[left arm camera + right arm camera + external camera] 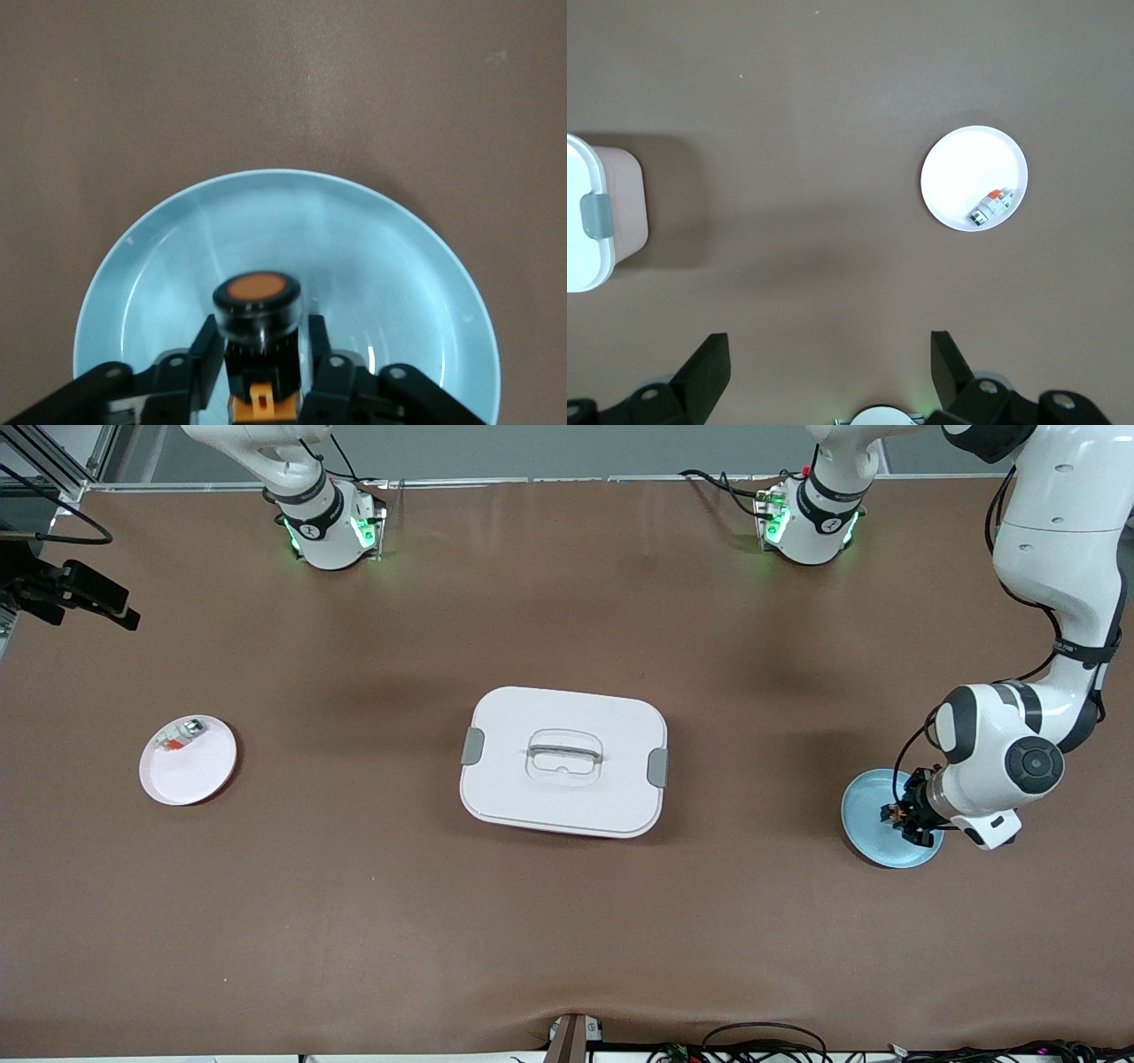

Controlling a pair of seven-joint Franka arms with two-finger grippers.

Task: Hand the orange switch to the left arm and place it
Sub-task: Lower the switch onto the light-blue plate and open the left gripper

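Observation:
The orange switch point(257, 301), black with a round orange face, sits between the fingers of my left gripper point(264, 345), which is opening to let it go. It rests on the light blue plate point(372, 257) at the left arm's end of the table, where the left gripper point(902, 815) also shows in the front view. The white box point(564, 760) with grey latches stands in the table's middle. My right gripper point(828, 372) is open and empty, high above the table near the right arm's base, at the left edge of the front view.
A white plate point(188, 760) at the right arm's end holds a small white-grey part with an orange-red bit point(182, 735); both show in the right wrist view point(974, 180). My black right gripper point(80, 593) juts in at that end.

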